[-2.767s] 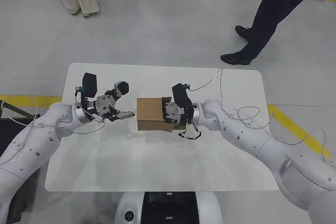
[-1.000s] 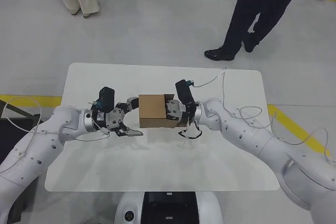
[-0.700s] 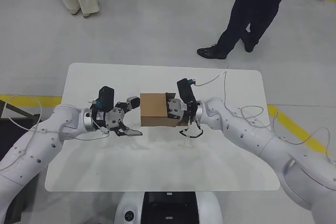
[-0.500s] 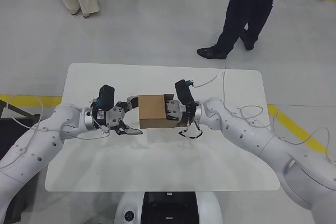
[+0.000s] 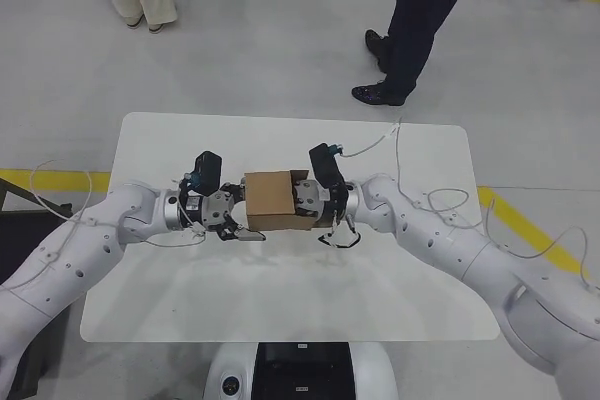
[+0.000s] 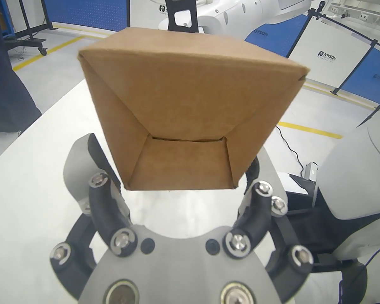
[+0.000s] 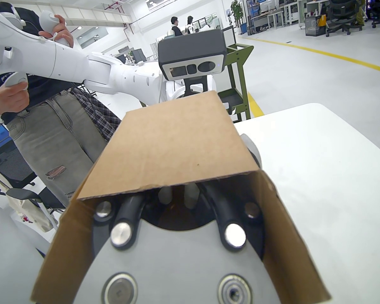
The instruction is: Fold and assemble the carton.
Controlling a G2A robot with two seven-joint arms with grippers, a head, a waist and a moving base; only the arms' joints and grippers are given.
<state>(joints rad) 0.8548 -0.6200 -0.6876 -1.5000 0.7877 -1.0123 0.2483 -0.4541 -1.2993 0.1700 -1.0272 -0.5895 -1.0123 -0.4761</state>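
A brown carton (image 5: pixel 268 200) is up in the air above the middle of the white table (image 5: pixel 280 290), held between both arms. My right gripper (image 5: pixel 302 200) is pushed into its right, open end; in the right wrist view the carton (image 7: pixel 174 147) and its flaps wrap around the gripper (image 7: pixel 179 194), which is shut on the cardboard. My left gripper (image 5: pixel 236 212) is open at the carton's left end. In the left wrist view, one of its fingers (image 6: pixel 96 162) stands on each side of the carton (image 6: pixel 190 102), whose hollow inside faces the camera.
A black cable loop (image 5: pixel 338 238) hangs from the right wrist. Bare tabletop (image 6: pixel 34 166) stretches in front of and behind the carton. The table's edges are well away from both grippers.
My left gripper has moved right, up to the carton, and its open fingers now straddle the carton's left end. The right gripper and carton have shifted only slightly.
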